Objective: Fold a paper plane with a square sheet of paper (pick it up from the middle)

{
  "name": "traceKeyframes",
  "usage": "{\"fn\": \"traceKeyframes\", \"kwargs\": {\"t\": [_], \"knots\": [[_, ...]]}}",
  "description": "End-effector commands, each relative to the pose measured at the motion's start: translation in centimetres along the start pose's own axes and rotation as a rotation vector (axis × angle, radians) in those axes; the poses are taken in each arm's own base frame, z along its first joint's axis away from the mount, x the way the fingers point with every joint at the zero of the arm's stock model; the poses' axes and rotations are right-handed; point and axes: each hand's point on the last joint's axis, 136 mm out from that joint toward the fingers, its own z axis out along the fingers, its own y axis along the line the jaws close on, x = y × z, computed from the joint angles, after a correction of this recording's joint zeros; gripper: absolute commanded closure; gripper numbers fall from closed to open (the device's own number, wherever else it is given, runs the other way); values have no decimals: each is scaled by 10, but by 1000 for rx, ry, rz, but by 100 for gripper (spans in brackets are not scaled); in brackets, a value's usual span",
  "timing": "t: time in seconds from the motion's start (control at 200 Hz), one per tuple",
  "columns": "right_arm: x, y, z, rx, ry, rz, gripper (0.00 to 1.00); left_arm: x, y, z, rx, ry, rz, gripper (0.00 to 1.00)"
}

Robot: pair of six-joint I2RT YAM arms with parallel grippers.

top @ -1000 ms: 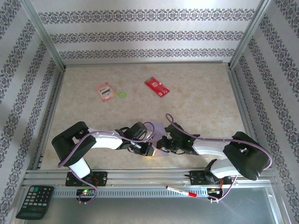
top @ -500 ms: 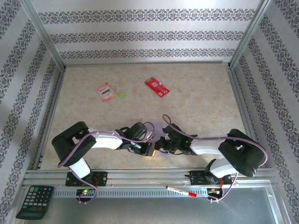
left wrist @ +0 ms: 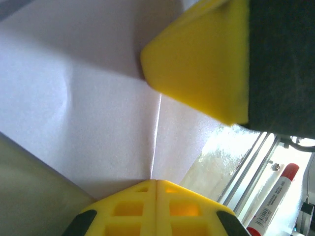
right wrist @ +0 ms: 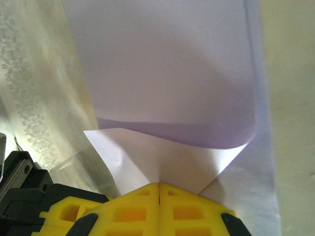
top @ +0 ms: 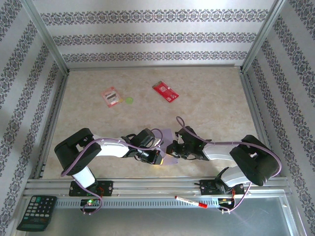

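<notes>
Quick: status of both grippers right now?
Left gripper: closed, pinching the lilac paper.
Right gripper: closed, pinching a folded corner of the same paper.

- My left arm [top: 101, 146] bends out to the left, then reaches low toward the middle of the tabletop's near edge.
- My right arm [top: 231, 151] does the same from the right side.
- My left gripper [top: 158, 158] and my right gripper [top: 172, 150] point at each other, tips just beside each other.
- My left gripper's fingers [left wrist: 133, 209] are pressed tight together.
- My right gripper's fingers [right wrist: 133, 211] are tight together too, pinching a lifted flap of the square sheet of paper [right wrist: 162, 73].
</notes>
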Motion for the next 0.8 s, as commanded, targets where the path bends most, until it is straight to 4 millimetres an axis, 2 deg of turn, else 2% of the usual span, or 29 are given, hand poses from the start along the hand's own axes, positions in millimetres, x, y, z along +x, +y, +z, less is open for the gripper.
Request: {"fn": "traceKeyframes", "kwargs": {"t": [0.0, 0.56, 0.699, 0.794], "knots": [[-9, -40, -4, 122, -35, 45, 100, 47, 59, 0, -203, 123, -97, 100], [-51, -60, -19, 154, -76, 73, 100, 46, 58, -2, -207, 121, -92, 100], [-65, -53, -27, 122, -86, 73, 100, 44, 56, -2, -205, 118, -89, 100], [-70, -36, -37, 80, -101, 44, 100, 42, 54, -2, -203, 116, -87, 100]]}}
